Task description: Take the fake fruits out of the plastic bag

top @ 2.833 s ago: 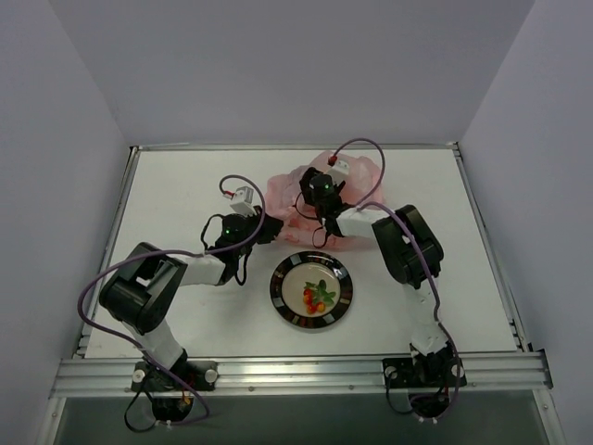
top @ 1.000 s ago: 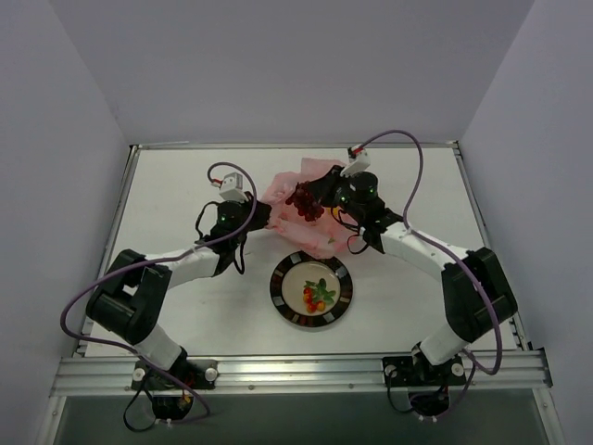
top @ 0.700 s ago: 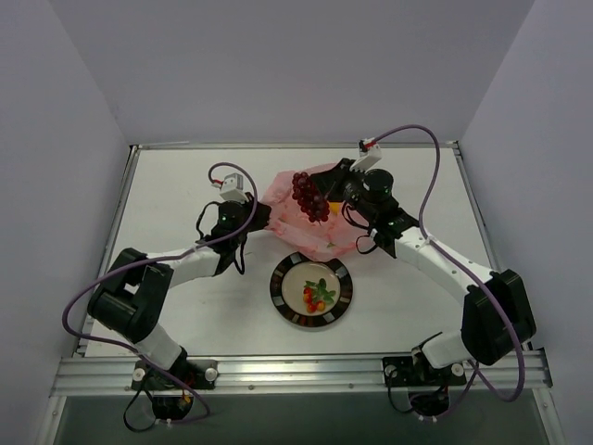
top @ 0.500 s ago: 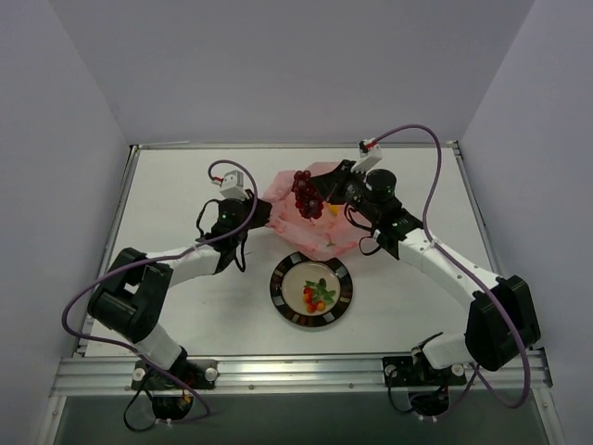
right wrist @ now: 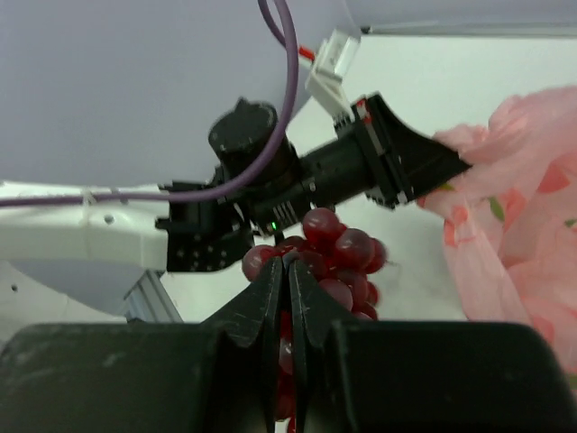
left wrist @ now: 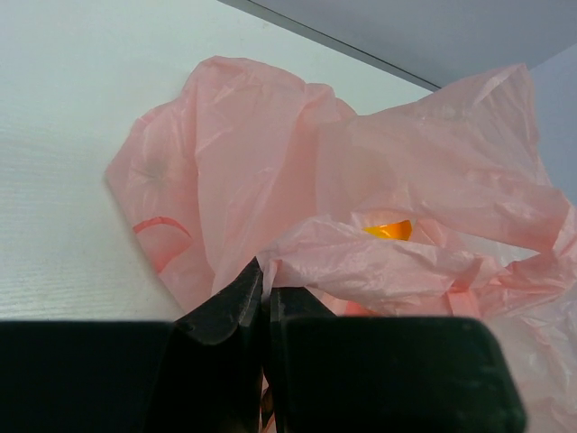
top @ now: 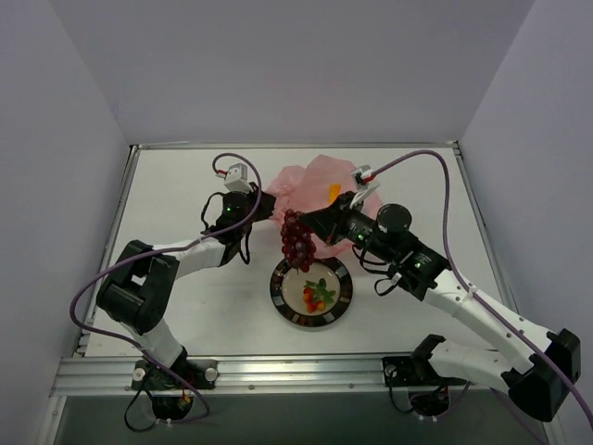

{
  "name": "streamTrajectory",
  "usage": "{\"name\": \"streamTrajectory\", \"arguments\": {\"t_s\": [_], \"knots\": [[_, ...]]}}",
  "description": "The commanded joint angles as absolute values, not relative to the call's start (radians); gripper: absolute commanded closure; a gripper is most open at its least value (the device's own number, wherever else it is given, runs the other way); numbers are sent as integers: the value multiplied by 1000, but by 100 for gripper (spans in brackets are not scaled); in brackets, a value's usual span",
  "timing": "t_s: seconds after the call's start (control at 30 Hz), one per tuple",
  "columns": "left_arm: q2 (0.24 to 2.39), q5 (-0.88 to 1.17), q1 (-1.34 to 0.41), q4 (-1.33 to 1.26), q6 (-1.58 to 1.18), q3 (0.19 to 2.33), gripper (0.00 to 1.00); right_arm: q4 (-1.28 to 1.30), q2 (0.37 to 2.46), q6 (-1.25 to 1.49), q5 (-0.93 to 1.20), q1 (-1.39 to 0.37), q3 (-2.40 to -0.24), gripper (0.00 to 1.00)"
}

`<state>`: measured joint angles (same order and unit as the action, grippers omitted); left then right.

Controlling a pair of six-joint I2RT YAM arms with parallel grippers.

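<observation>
The pink plastic bag [top: 320, 185] lies crumpled at the back of the table. My left gripper [top: 270, 206] is shut on a fold of the plastic bag [left wrist: 361, 171], with the film pinched at the left gripper [left wrist: 263, 287] tips. An orange fake fruit [left wrist: 389, 230] shows through the bag's mouth, and the same orange fruit [top: 334, 193] peeks out in the top view. My right gripper [top: 303, 221] is shut on the dark purple grape bunch [top: 296, 241], which hangs over the plate's far rim. Close up, the right gripper [right wrist: 287, 263] pinches the grape bunch [right wrist: 347, 248] at its top.
A dark-rimmed round plate [top: 284, 301] sits in front of the bag and holds small red-orange fruits with green leaves [top: 317, 295]. The left arm's wrist [right wrist: 270, 194] is to the left of the grapes. White walls edge the table on three sides.
My right arm has drawn the grape bunch out of the bag and carried it towards the near side, to the plate's far rim. The left gripper has kept its grip on the bag.
</observation>
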<state>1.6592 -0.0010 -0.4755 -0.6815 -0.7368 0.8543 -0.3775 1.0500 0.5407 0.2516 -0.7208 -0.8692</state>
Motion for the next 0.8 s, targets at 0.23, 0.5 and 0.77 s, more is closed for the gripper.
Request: {"name": "streamTrajectory", "arguments": {"t_s": [0.23,0.5,0.77], "knots": [[1651,0,-469,-712,-738,891,98,-506,1141,614,209,-784,-643,100],[1648,35,-474,-726,-735,876,98,-584,1238,654,158,-813,-539,100],[1591,18,-486,-750,-723,808,97,-353,1105,540,78,-819,-624,46]]}}
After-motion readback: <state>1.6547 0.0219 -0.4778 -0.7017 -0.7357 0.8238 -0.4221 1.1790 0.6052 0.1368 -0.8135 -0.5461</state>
